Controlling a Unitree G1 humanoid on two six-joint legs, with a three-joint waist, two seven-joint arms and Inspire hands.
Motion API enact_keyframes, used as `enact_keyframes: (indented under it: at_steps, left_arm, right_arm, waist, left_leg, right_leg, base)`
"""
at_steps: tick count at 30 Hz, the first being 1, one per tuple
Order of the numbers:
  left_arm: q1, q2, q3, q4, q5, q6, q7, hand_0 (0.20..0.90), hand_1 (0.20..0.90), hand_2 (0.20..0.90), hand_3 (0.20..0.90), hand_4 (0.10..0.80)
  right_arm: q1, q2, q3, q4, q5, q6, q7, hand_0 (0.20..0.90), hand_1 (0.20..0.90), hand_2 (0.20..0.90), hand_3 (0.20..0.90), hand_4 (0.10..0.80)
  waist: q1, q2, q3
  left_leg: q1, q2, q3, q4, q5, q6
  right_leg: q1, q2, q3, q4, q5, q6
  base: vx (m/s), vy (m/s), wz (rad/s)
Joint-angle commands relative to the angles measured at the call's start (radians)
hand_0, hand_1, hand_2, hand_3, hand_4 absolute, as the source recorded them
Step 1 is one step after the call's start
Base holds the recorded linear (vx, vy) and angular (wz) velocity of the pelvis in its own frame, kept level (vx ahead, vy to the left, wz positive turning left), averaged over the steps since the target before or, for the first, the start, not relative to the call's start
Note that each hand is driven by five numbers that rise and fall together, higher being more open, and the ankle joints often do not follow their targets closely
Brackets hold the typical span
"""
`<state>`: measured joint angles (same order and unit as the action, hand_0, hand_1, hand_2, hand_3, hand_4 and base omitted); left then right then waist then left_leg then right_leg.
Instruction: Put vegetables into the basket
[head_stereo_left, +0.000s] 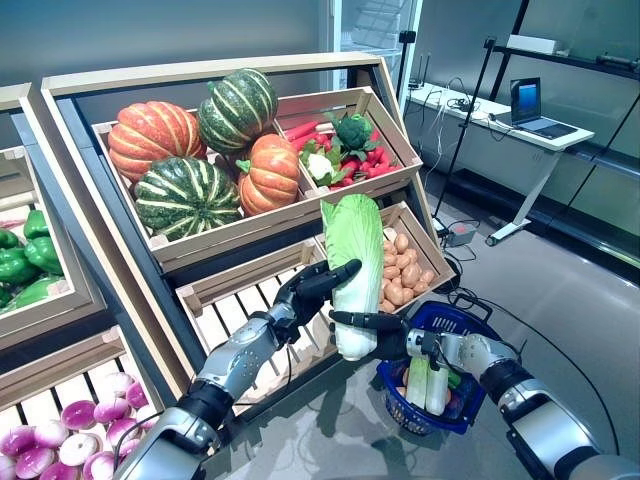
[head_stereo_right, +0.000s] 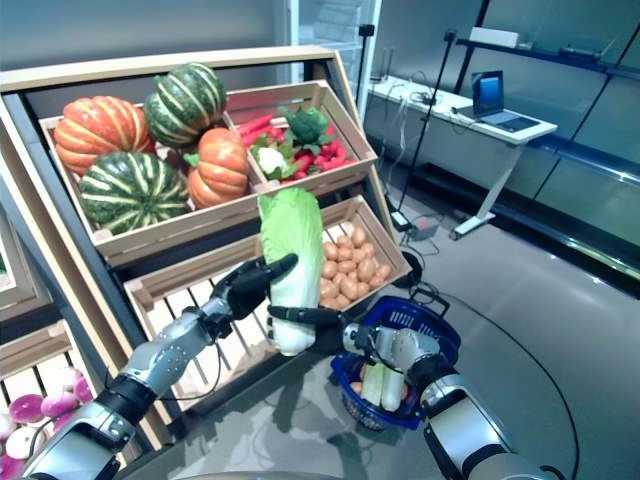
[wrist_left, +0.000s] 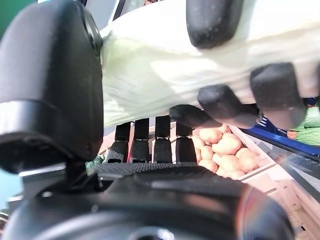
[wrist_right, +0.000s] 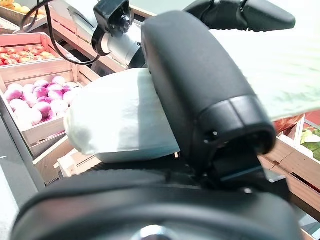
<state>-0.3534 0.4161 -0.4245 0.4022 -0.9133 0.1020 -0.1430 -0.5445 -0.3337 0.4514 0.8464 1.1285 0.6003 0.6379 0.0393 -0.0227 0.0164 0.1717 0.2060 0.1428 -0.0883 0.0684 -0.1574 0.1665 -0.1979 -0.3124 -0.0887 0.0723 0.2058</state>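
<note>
1. Left eye view: the left hand (head_stereo_left: 312, 290) and the right hand (head_stereo_left: 385, 335) both gripped a napa cabbage (head_stereo_left: 355, 262), held upright in the air before the wooden stand (head_stereo_left: 210, 75). The blue basket (head_stereo_left: 440, 322) stood beneath the right forearm, just below and beside the cabbage (some pale stalks already lay inside).
2. Right eye view: the cabbage stood in front of the potato crate (head_stereo_right: 352, 268); pumpkins (head_stereo_right: 135, 150) filled the crate above.
3. Left wrist view: the left hand's fingers (wrist_left: 220, 102) curled round the cabbage's pale body, potatoes (wrist_left: 225, 150) beyond.
4. Right wrist view: the right thumb (wrist_right: 200, 85) pressed on the cabbage's white base (wrist_right: 120, 120); purple onions (wrist_right: 32, 100) lay in a crate behind.
</note>
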Motion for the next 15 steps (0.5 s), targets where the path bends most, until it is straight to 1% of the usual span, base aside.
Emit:
enact_keyframes:
  at_steps: [1,4,5,9,11,15]
  left_arm:
    - [-0.151,-0.08,-0.042,-0.176,-0.028,-0.07,-0.164,0.9,0.9,0.9,0.9,0.8]
    - [-0.139,-0.046,-0.024,-0.164,0.015,-0.045,-0.156,0.9,0.9,0.9,0.9,0.8]
    - [-0.137,-0.044,-0.023,-0.164,0.017,-0.045,-0.155,0.9,0.9,0.9,0.9,0.8]
    - [-0.12,0.005,0.003,-0.141,0.079,-0.066,-0.141,0.9,0.9,0.9,0.9,0.8]
    - [-0.107,0.033,0.031,-0.126,0.092,-0.07,-0.152,0.9,0.9,0.9,0.9,0.8]
    - [-0.056,0.085,0.096,-0.096,0.124,-0.082,-0.15,0.9,0.9,0.9,0.9,0.8]
  right_arm:
    - [-0.169,-0.029,-0.087,0.1,0.027,-0.091,-0.063,0.3,0.3,0.3,0.3,0.4]
    - [-0.134,-0.063,-0.102,0.098,0.01,-0.091,-0.057,0.3,0.3,0.3,0.3,0.4]
    - [-0.132,-0.064,-0.103,0.097,0.009,-0.091,-0.055,0.3,0.3,0.3,0.3,0.4]
    - [-0.081,-0.102,-0.122,0.09,0.001,-0.096,-0.045,0.3,0.3,0.3,0.3,0.4]
    - [-0.047,-0.128,-0.141,0.084,0.014,-0.1,-0.041,0.3,0.3,0.3,0.3,0.4]
    - [0.053,-0.151,-0.191,0.034,0.03,-0.141,-0.05,0.3,0.3,0.3,0.3,0.4]
  waist:
    - [0.022,-0.021,-0.008]
    - [0.019,-0.02,-0.008]
    - [0.019,-0.02,-0.008]
    - [0.016,-0.02,-0.008]
    - [0.014,-0.018,-0.008]
    - [0.008,-0.017,-0.002]
  left_leg:
    - [-0.011,-0.067,-0.01,0.001,-0.067,0.057]
    - [-0.01,-0.065,-0.005,0.001,-0.066,0.057]
    - [-0.01,-0.065,-0.004,0.001,-0.066,0.056]
    - [-0.013,-0.064,-0.001,0.001,-0.064,0.056]
    - [-0.016,-0.062,0.005,0.001,-0.061,0.055]
    - [-0.017,-0.061,0.011,0.001,-0.058,0.055]
  right_leg:
    - [0.014,0.014,0.057,0.013,-0.033,-0.055]
    - [0.013,0.015,0.057,0.011,-0.032,-0.053]
    - [0.013,0.015,0.057,0.011,-0.031,-0.053]
    - [0.01,0.015,0.057,0.01,-0.03,-0.05]
    - [0.007,0.014,0.056,0.01,-0.029,-0.05]
    - [0.002,0.014,0.057,0.012,-0.027,-0.047]
  base:
    - [0.0,0.0,0.0]
    - [0.0,0.0,0.0]
    - [0.0,0.0,0.0]
    - [0.0,0.0,0.0]
    - [0.0,0.0,0.0]
    - [0.026,-0.008,-0.02]
